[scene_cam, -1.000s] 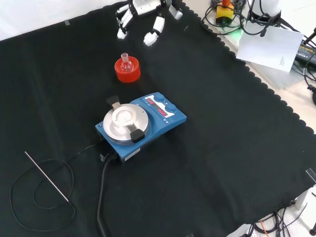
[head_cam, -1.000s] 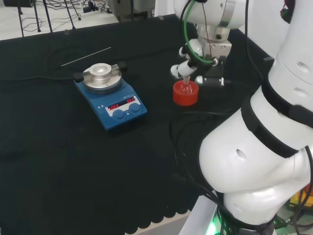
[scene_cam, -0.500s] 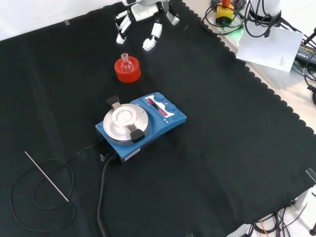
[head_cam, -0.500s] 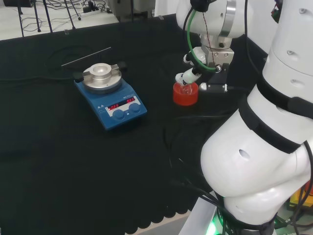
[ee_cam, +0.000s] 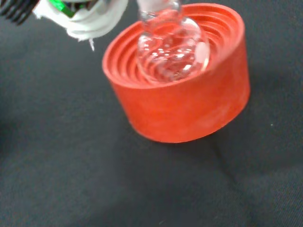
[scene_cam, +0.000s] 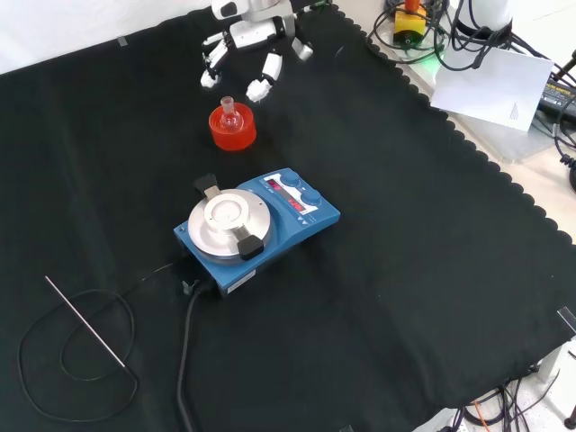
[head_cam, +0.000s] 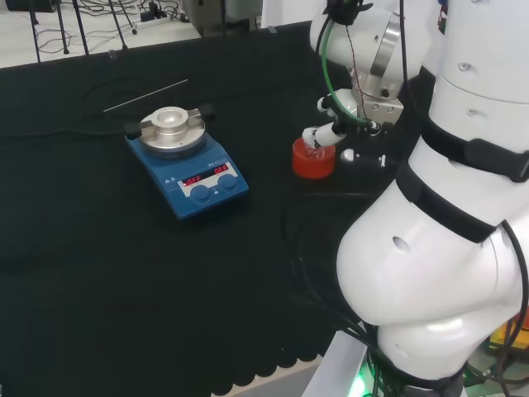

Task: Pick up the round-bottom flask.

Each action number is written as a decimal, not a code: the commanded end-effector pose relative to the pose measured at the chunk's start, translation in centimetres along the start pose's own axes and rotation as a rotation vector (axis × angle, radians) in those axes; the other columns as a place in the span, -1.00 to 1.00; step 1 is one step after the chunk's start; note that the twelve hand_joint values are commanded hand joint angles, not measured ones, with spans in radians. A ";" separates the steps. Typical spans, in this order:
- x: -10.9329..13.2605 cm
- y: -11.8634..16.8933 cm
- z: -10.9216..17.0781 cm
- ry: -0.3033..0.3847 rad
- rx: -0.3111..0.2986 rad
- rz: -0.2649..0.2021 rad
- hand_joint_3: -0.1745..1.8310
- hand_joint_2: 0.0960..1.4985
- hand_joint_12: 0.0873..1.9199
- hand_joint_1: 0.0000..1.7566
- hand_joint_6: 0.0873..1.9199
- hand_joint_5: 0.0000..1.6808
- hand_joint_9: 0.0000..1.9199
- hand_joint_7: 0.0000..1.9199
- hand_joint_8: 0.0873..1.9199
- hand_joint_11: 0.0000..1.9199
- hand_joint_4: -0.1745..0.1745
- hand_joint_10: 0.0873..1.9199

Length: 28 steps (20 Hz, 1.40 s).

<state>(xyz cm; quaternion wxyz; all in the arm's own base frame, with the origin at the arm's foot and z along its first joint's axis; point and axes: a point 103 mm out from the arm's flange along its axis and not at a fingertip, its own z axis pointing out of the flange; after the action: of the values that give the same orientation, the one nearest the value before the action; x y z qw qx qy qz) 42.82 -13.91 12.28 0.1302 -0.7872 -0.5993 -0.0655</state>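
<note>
The hand (scene_cam: 255, 34) is hovering open-fingered above the round-bottom flask (scene_cam: 230, 115), likely light, slippery, fragile glass, best gripped at its neck.

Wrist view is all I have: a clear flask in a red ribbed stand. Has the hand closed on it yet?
Observer: No. In the front view the hand hangs beyond the round-bottom flask, fingers spread and apart from the glass.
Operator: Is the flask seated in the stand?
Observer: Yes, its neck stands upright out of the red ribbed stand.
Operator: Anything crowding it?
Observer: In the head view a blue hotplate stirrer sits to the left of the stand, with bare cloth between them.
</note>
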 end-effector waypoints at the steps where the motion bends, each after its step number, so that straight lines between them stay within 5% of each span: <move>1: -2.2 2.3 1.0 0.022 -0.028 0.007 -0.28 -0.25 0.42 -0.05 -0.98 -0.35 -0.42 -0.58 -0.31 -0.92 -0.38 -0.33; 11: -1.5 2.7 2.6 0.035 -0.023 -0.053 -0.28 -0.31 0.42 0.00 -0.94 -0.27 -0.41 -0.58 -0.31 -0.92 -0.37 -0.33; 18: -1.0 3.2 3.0 0.021 -0.057 -0.070 -0.26 -0.32 0.42 0.02 -0.29 -0.22 -0.36 -0.54 -0.32 -0.89 -0.43 -0.36; 28: -0.3 3.5 2.9 0.004 -0.101 -0.074 -0.23 -0.27 0.41 0.06 -0.19 0.01 -0.30 -0.49 -0.32 -0.83 -0.51 -0.37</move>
<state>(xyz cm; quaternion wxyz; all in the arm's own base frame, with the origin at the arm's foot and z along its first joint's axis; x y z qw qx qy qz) 46.00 -14.38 8.90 0.0953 -0.7681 -0.6250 -0.1016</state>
